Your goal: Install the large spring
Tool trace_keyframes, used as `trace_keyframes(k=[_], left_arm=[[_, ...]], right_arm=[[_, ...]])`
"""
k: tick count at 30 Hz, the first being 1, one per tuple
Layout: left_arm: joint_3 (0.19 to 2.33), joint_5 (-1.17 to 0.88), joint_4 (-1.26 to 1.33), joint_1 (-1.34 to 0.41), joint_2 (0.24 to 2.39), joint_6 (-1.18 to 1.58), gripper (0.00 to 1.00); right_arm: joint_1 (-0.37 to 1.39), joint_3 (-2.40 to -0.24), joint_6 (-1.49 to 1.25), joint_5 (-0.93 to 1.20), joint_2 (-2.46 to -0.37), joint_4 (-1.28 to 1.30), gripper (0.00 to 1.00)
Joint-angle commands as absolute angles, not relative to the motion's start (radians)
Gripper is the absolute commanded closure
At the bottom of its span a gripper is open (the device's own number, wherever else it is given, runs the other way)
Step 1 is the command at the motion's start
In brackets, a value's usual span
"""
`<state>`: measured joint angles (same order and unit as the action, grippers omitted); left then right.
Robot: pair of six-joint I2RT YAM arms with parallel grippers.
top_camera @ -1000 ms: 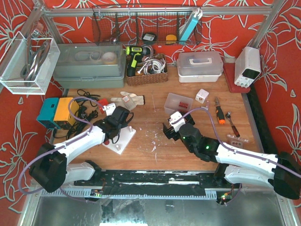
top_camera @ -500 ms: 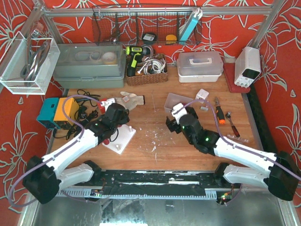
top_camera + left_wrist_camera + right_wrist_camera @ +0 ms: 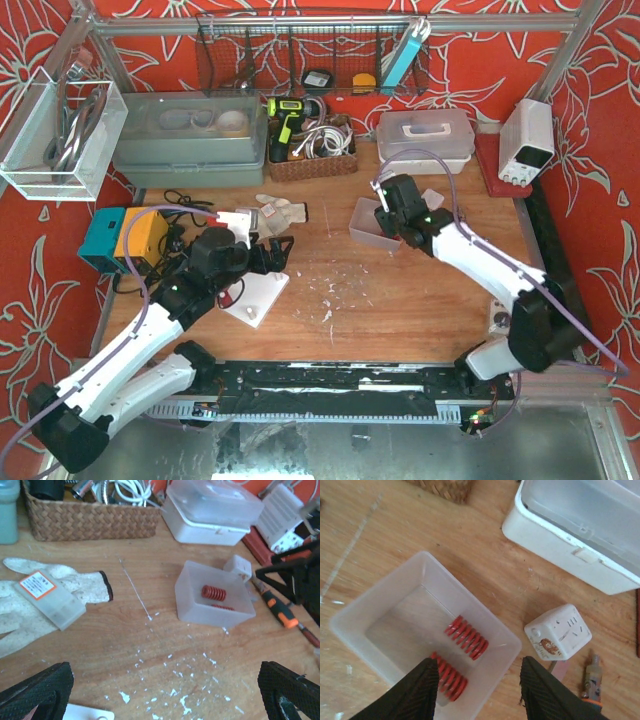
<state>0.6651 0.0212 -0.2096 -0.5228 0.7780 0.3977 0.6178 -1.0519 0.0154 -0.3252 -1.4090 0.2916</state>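
Two red coil springs of about the same size lie in a translucent plastic box (image 3: 380, 595): one spring (image 3: 466, 637) in the middle, the other spring (image 3: 451, 680) partly under my finger. Which is the large spring I cannot tell. My right gripper (image 3: 480, 692) hovers open over the box's near corner, one finger (image 3: 415, 692) inside above a spring, the other outside. My left gripper (image 3: 162, 690) stands wide open over bare, flake-strewn wood, holding nothing. In the top view the left gripper (image 3: 272, 252) is just above the white plate (image 3: 255, 295), and the right gripper (image 3: 388, 222) is at the box (image 3: 366, 222).
A work glove with a small plastic case (image 3: 50, 597) on it lies left of the box. Behind are a wicker basket (image 3: 95, 520) and a white lidded container (image 3: 210, 515). A white cube (image 3: 557, 632) and a screwdriver (image 3: 277, 610) sit right of the box.
My right arm swung from mid-table back to the spring box and its jaws narrowed. My left gripper opened wide and drew back from the white plate.
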Motion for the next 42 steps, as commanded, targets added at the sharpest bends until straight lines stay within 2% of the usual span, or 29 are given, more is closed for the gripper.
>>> trace_keyframes(k=[1, 7, 14, 28, 42], left_arm=[[0.639, -0.046, -0.233, -0.518, 0.777, 0.331, 0.0], [0.624, -0.047, -0.248, -0.518, 0.775, 0.308, 0.0], [0.602, -0.031, -0.233, -0.518, 0.738, 0.302, 0.0], [0.602, -0.013, -0.236, -0.518, 0.745, 0.287, 0.0], [0.604, 0.008, -0.242, -0.515, 0.743, 0.284, 0.0]], right_arm=[[0.544, -1.157, 0.11, -0.214, -1.532, 0.467, 0.55], [0.472, -1.289, 0.172, -0.115, -1.72, 0.552, 0.66], [0.455, -1.402, 0.242, -0.124, -1.875, 0.644, 0.65], [0.439, -1.5, 0.264, -0.132, -2.028, 0.729, 0.57], [0.44, -1.548, 0.282, -0.106, -2.114, 0.735, 0.64]])
